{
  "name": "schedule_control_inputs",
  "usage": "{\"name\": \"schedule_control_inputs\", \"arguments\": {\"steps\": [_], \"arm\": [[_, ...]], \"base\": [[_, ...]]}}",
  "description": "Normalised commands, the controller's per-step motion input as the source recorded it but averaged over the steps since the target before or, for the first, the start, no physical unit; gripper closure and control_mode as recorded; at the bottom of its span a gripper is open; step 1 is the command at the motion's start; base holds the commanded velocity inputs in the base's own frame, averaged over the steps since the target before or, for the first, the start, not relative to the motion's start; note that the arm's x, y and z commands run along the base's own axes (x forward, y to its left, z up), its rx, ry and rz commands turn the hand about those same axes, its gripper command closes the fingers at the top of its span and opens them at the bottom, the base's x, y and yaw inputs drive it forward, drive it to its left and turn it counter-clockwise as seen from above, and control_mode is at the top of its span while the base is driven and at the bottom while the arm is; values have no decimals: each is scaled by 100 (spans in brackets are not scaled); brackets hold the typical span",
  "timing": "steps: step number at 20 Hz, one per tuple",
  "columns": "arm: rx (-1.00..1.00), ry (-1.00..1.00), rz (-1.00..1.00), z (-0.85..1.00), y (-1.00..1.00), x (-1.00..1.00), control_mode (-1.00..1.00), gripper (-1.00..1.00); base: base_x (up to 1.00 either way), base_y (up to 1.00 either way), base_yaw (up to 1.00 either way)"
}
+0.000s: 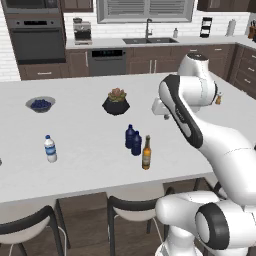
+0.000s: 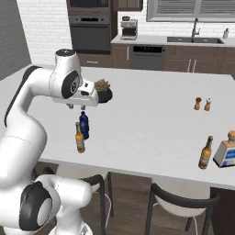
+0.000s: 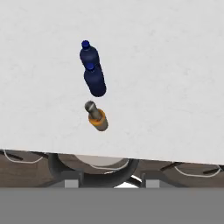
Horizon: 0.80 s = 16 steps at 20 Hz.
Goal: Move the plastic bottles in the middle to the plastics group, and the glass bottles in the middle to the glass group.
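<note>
So the gripper (image 2: 76, 106) hung open and empty above the counter (image 1: 80, 150)

Mid-frame sat two navy bottles (image 1: 133, 139) touching, amber bottle (image 1: 146, 153) just beside — clear water bottle (image 1: 50, 148) stood far left.

Two navy bottles (image 1: 133, 139) stood touching each other near the counter's (image 1: 90, 150) front edge, with the amber beer bottle (image 1: 146, 153) just beside them, leaving little gap between the three. Bare counter lay all around that cluster. A potted plant (image 1: 116, 102) stood behind them, well apart. The clear water bottle (image 1: 50, 148) stood alone far to the left, open on every side.
</note>
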Motion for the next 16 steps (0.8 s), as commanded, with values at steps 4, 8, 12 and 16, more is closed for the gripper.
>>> {"name": "schedule_control_inputs", "arguments": {"steps": [4,8,12,16], "arm": [[0,2,0,-8,0,-16,-100,-100],[0,18,1,-32,5,-7,-100,-100],[0,11,0,-56,22,0,-100,-100],[0,-2,0,-69,17,3,-100,-100]], "base": [[0,0,0],[0,0,0],[0,0,0],[0,0,0]]}}
